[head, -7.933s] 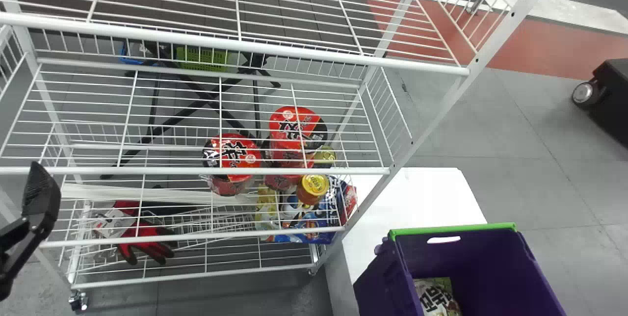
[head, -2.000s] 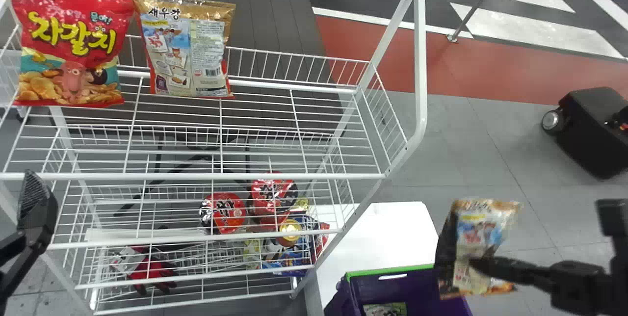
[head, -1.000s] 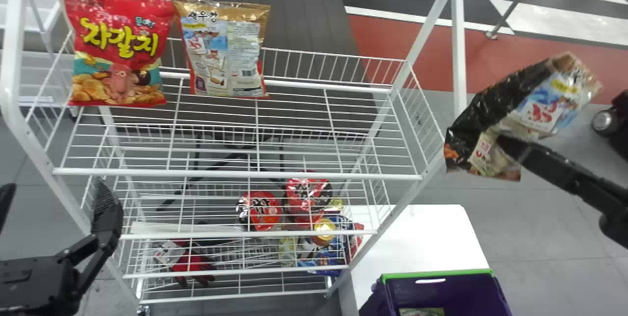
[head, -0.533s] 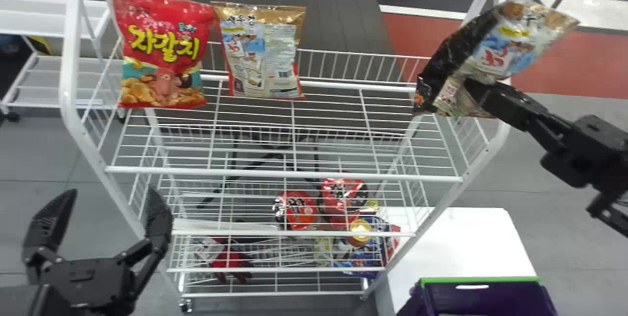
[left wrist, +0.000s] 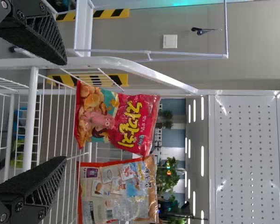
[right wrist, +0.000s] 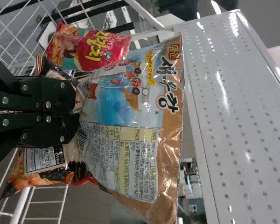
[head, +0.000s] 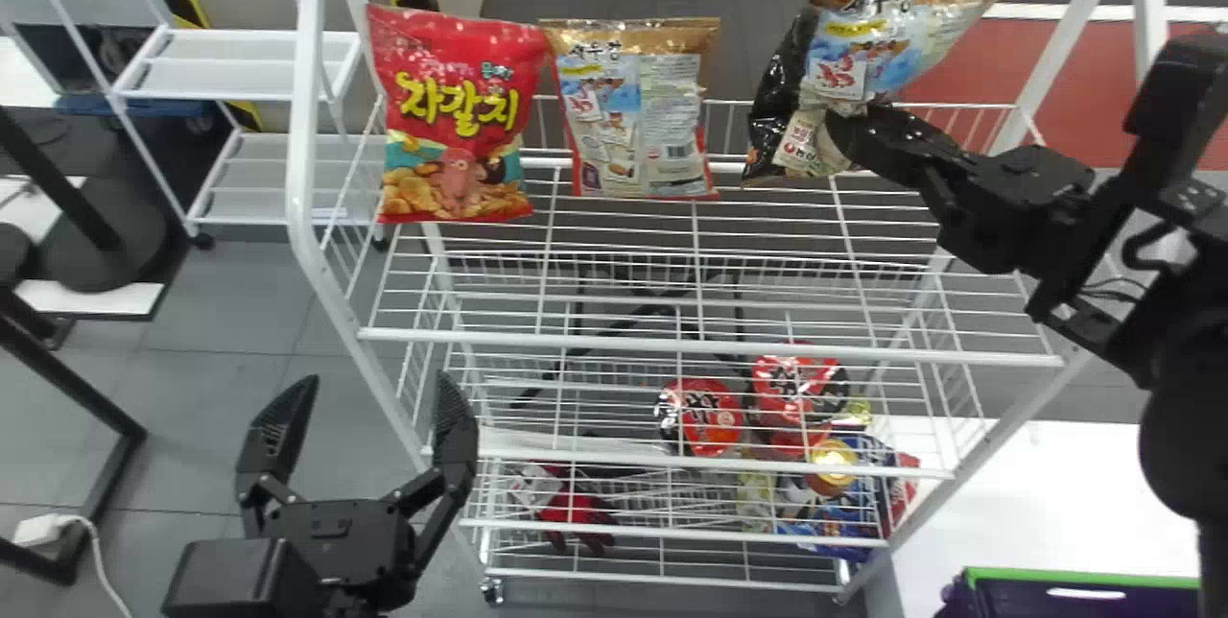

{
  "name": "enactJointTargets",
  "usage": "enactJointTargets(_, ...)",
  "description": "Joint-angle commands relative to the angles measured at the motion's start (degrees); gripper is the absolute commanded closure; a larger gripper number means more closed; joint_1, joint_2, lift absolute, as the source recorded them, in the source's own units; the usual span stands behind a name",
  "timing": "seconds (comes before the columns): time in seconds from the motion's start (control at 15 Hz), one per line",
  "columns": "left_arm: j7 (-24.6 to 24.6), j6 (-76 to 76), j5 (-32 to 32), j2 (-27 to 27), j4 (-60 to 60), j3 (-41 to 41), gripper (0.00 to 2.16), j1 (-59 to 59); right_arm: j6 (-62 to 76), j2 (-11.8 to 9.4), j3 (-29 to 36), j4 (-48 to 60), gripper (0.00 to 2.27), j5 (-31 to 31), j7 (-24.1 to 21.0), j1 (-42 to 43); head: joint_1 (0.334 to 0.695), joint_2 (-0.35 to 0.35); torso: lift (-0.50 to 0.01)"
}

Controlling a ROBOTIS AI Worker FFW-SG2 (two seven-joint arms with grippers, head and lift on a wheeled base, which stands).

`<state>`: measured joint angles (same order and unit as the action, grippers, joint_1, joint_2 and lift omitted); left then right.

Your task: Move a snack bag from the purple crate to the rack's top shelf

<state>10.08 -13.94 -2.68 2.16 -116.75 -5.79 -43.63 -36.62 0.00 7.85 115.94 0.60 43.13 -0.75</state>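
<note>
Since a second ago, the brown-topped shrimp snack bag (head: 868, 57) has moved from outside the white wire rack's right end to over its top shelf (head: 710, 346). At left, the left gripper (head: 376, 383) waits before the rack, fingers spread with nothing between them. Next, a red octopus snack bag (head: 460, 114) stands upright on the top shelf, then a gold-topped snack bag (head: 633, 109) beside it. Right of both, the right gripper (head: 849, 130) pinches the shrimp snack bag's lower part. Lower right sits the green-rimmed purple crate (head: 1007, 604).
</note>
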Motion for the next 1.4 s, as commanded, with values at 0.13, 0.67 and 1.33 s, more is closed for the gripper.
enactJointTargets(0.13, -0.1, -0.3, 0.4, 0.0, 1.3, 0.5, 0.09, 0.7, 9.4, 0.1, -4.8, -11.4, 1.67, 3.1, -6.1, 4.2, 0.695, 0.083, 0.000)
enactJointTargets(0.67, -0.3, -1.0, 0.6, 0.0, 3.6, 0.6, 0.09, 2.1, 14.0, 0.1, -5.9, -22.3, 1.67, 3.3, -15.3, 7.1, 0.695, 0.077, 0.000)
enactJointTargets(1.33, -0.1, -3.2, 0.3, 0.0, 4.0, 0.6, 0.09, 1.3, 15.2, 0.1, -9.3, -29.2, 1.67, 4.4, -21.9, 9.8, 0.695, 0.074, 0.000)
